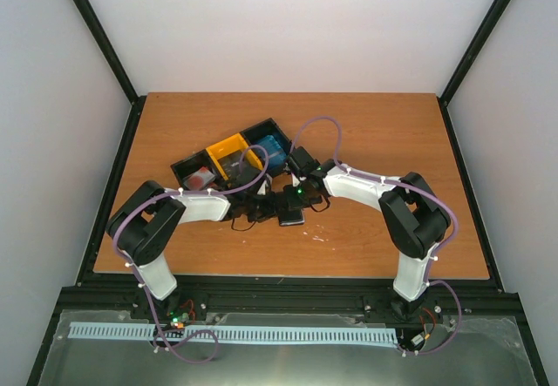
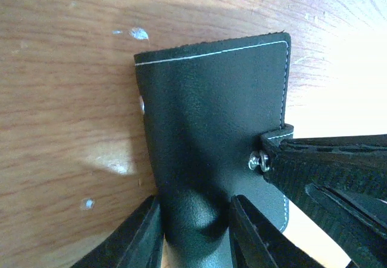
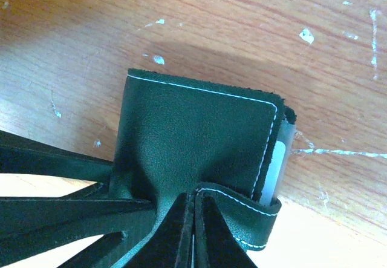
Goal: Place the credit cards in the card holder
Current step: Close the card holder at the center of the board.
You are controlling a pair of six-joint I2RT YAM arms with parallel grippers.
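The card holder (image 2: 211,98), a black folded wallet with white stitching, lies on the wooden table (image 2: 60,68) between both arms; in the top view the card holder (image 1: 292,218) is mostly covered by them. My left gripper (image 2: 195,210) is shut on its folded near end, one finger on each side. My right gripper (image 3: 195,195) is shut on the closing tab (image 3: 254,219), which curls round the holder's open edge. A pale inner edge (image 3: 279,159) shows at that open side. A red-and-white credit card (image 1: 200,178) lies in the tray's black compartment.
The black-and-yellow tray (image 1: 234,149) stands just behind the grippers, with blue cards (image 1: 273,152) in its right compartment. Black frame rails border the table on the left, right and front. Purple cables loop over both arms.
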